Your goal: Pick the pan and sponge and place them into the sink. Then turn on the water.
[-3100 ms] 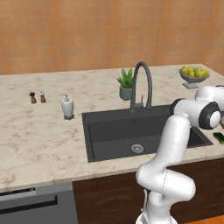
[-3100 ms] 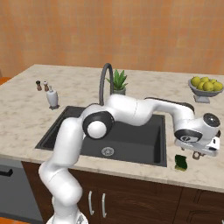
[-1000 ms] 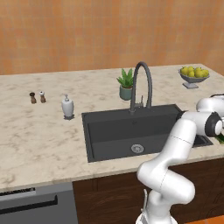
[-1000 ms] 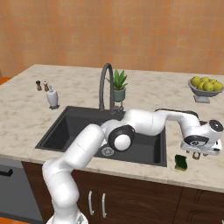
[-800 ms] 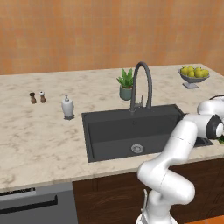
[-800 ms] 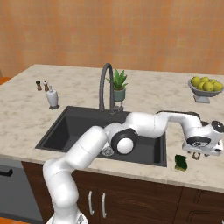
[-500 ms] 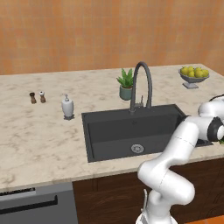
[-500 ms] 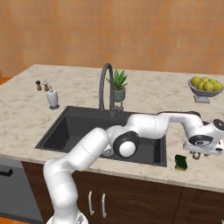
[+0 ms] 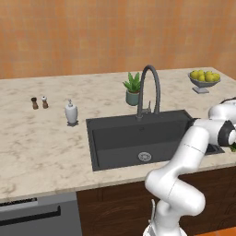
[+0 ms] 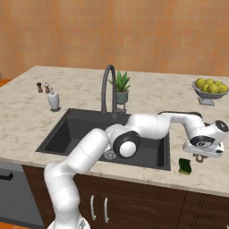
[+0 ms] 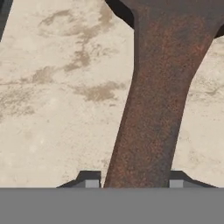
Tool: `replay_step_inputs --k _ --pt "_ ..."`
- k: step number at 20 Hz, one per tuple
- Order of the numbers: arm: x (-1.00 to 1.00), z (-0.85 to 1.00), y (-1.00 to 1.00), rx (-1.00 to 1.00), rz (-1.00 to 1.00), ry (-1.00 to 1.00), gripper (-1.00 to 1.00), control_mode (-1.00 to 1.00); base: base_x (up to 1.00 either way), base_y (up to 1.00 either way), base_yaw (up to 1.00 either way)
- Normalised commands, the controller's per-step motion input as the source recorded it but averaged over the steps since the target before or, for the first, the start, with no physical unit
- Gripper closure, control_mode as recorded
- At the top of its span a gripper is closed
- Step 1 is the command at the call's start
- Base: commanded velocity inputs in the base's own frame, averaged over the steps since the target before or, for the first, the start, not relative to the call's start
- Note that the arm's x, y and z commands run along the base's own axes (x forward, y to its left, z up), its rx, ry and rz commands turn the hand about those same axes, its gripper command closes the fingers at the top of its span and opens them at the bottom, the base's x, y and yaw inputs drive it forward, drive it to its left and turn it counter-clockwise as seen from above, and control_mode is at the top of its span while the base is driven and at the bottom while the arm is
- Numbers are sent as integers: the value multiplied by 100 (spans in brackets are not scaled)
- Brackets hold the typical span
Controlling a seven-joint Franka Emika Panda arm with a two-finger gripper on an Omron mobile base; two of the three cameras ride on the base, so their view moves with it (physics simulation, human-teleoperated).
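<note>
The pan's rusty dark brown handle [image 11: 153, 109] runs up the middle of the hand view over the marble counter. My gripper [image 11: 132, 181] is closed on the handle, with one fingertip against each side of it. In the right base view the gripper [image 10: 200, 157] hangs low over the counter right of the sink [image 10: 58, 134], and the hand hides the pan there. The green sponge [image 10: 184, 166] lies on the counter's front edge, just left of the hand. No water runs from the arched tap [image 10: 106, 85].
A grey bowl of lemons [image 10: 209, 91] stands at the back right. A potted plant [image 10: 120, 89] sits behind the tap, and a soap dispenser [image 10: 53, 99] and shakers [image 10: 42, 87] stand to the sink's left. The counter's front edge is close under the hand.
The hand has stayed over the same spot right of the sink and sunk a little. The arm's elbow has swung toward the sink's front. The sponge has not moved.
</note>
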Motion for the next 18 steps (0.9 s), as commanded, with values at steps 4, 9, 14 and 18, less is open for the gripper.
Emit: replay_step_inputs --k 4,9,14,18 --pt "0 19 54 0 0 -21 100 -100 0 0 0" --pt "-12 50 24 1 12 -14 100 -100 0 0 0" --pt "-76 47 38 -4 24 0 100 -100 0 0 0" --pt "-72 74 46 -15 27 -2 100 -100 0 0 0"
